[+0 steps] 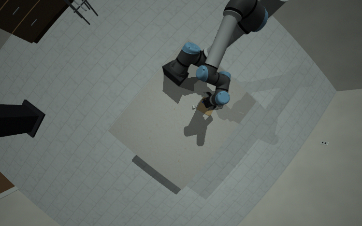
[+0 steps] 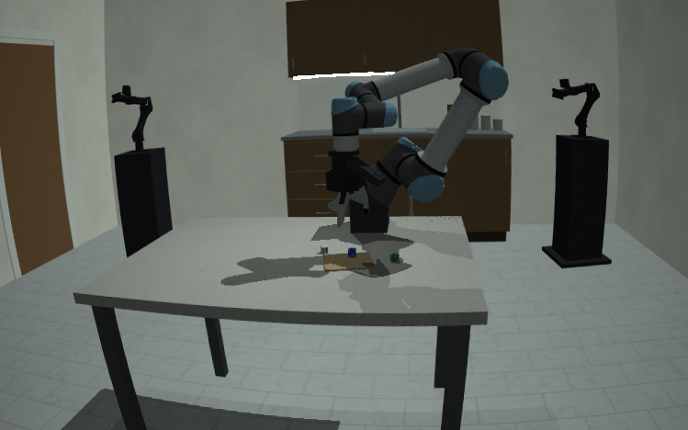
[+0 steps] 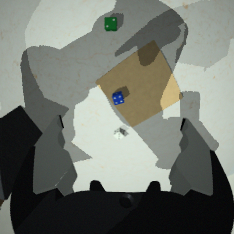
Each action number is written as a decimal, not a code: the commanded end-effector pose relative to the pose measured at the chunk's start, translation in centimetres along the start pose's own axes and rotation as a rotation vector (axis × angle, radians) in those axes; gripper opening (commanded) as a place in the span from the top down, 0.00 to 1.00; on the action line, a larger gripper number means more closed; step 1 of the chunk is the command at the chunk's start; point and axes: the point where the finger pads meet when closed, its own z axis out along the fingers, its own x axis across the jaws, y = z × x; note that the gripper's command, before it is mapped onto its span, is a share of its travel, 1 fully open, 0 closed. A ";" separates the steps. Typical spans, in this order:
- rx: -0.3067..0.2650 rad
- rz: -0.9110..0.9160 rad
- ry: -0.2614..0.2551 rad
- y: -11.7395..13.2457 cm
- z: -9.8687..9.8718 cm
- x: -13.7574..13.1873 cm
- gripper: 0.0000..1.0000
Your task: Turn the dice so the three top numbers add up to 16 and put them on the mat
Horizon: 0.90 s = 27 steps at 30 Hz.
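One blue die (image 2: 352, 252) (image 3: 118, 98) sits on the tan mat (image 1: 205, 110) (image 2: 347, 262) (image 3: 142, 85) in your outside view, with the white die (image 1: 193, 107) (image 2: 324, 249) (image 3: 120, 133) left and the green die (image 2: 394, 257) (image 3: 111, 23) right, both on the table (image 1: 153, 134) (image 2: 186, 288) (image 3: 100, 150). Your wrist view shows the pincer (image 1: 207, 98) (image 2: 353, 216) (image 3: 122, 117) wide, holding nothing.
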 end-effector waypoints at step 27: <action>-0.006 0.776 0.005 -3.2 0.2 1.2 0.00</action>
